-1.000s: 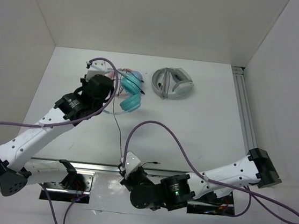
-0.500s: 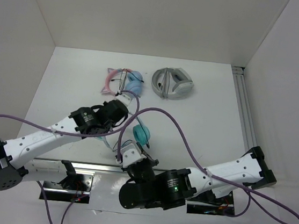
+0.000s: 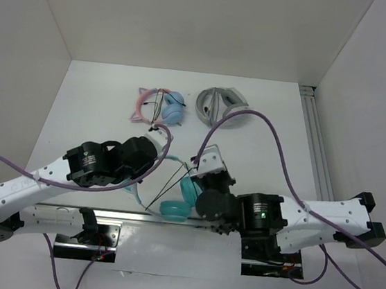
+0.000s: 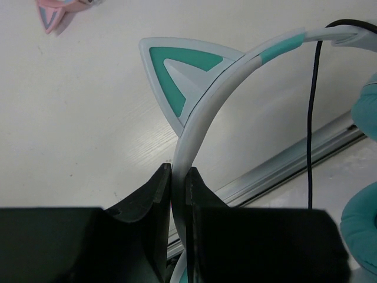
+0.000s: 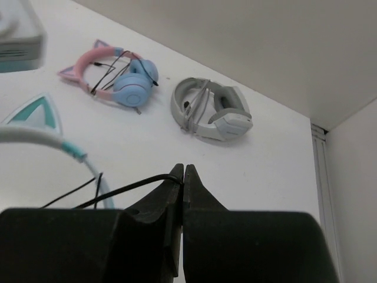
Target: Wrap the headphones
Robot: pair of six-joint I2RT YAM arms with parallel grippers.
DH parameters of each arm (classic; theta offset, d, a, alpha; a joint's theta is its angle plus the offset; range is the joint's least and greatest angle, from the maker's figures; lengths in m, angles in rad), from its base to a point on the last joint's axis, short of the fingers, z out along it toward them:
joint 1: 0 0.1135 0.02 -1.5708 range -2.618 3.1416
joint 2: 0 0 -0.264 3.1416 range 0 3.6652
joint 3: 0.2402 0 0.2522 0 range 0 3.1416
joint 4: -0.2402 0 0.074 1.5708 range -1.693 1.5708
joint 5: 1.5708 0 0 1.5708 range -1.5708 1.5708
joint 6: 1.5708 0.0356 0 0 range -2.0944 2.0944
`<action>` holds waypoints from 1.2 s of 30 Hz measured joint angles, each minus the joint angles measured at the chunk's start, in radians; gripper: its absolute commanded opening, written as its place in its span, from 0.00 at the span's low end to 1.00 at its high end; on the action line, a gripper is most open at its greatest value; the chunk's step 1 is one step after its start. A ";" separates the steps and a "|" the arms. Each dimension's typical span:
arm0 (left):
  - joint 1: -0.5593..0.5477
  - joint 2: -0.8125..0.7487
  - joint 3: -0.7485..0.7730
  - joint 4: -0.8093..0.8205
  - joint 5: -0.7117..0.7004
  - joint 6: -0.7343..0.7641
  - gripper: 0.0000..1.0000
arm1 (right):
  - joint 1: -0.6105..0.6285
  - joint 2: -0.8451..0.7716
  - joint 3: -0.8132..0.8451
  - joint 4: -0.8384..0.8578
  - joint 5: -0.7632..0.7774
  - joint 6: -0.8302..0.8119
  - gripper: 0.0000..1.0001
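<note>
The teal headphones [image 3: 181, 197] hang in the air near the front edge, with the pale headband [image 3: 154, 170] arching to the left. In the left wrist view my left gripper [image 4: 178, 171] is shut on the headband [image 4: 203, 112], just below a cat ear [image 4: 177, 76]. From above, the left gripper [image 3: 138, 174] is mostly hidden under its wrist. The thin black cable [image 3: 168, 187] runs from the front edge up to my right gripper [image 3: 195, 166]. In the right wrist view the right gripper [image 5: 183, 171] is shut on the cable [image 5: 129, 188].
Pink-and-blue cat-ear headphones [image 3: 157, 105] and grey-and-white headphones [image 3: 222, 107] lie at the back of the table. An aluminium rail [image 3: 129, 215] runs along the front edge and another rail [image 3: 315, 144] along the right side. White walls enclose the table.
My left arm has carried the teal headphones from beside the pink pair to the front edge. My right arm has swung up from the front edge towards the middle, still shut on the cable.
</note>
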 measured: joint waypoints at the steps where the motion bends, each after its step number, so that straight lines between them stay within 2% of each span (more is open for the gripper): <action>1: 0.000 -0.005 0.008 0.003 0.021 0.000 0.00 | -0.028 -0.022 -0.011 0.040 -0.019 -0.034 0.00; 5: 0.000 -0.023 0.013 0.040 0.094 -0.002 0.00 | -0.179 -0.098 -0.068 0.176 -0.157 -0.144 0.01; 15: 0.009 -0.092 0.027 0.110 0.203 0.027 0.00 | -0.475 -0.073 -0.109 0.214 -0.591 -0.156 0.03; 18: 0.010 -0.105 0.063 0.100 0.200 0.045 0.00 | -0.533 -0.075 -0.160 0.236 -0.721 -0.136 0.03; 22: 0.009 -0.114 0.114 0.069 0.189 0.056 0.00 | -0.591 -0.118 -0.253 0.296 -0.892 -0.114 0.11; 27: 0.009 -0.125 0.147 0.035 0.190 0.076 0.00 | -0.649 -0.165 -0.296 0.370 -1.075 -0.092 0.11; 36: 0.003 -0.128 0.188 0.026 0.264 0.077 0.00 | -0.739 -0.104 -0.355 0.519 -1.354 -0.028 0.25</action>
